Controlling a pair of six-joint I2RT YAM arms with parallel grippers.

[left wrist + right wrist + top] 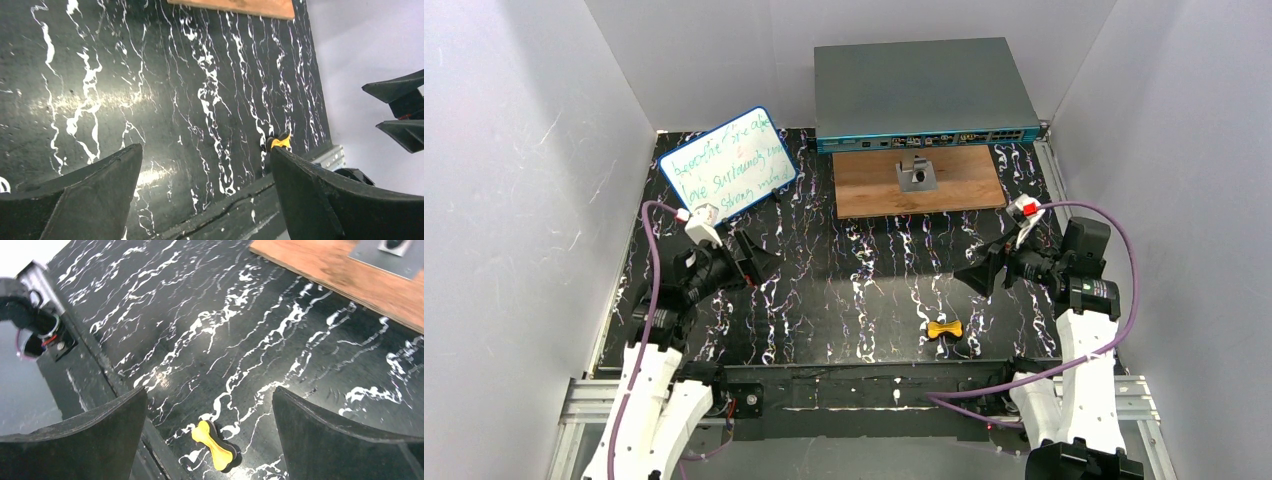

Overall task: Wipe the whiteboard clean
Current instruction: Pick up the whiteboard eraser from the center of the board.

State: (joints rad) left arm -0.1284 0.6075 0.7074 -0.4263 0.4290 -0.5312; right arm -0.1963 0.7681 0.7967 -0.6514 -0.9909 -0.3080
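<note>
The whiteboard (729, 160) lies at the back left of the black marbled mat, tilted, with a blue rim and green handwriting. A yellow bone-shaped eraser (944, 329) lies near the mat's front edge, right of centre; it shows in the right wrist view (213, 445) and partly behind a finger in the left wrist view (280, 142). My left gripper (759, 258) is open and empty, in front of the whiteboard. My right gripper (982, 272) is open and empty, above and behind the eraser.
A large grey box with ports (922, 93) stands at the back. In front of it lies a wooden board (864, 185) with a small metal piece (915, 174) on it. White walls enclose the mat on three sides.
</note>
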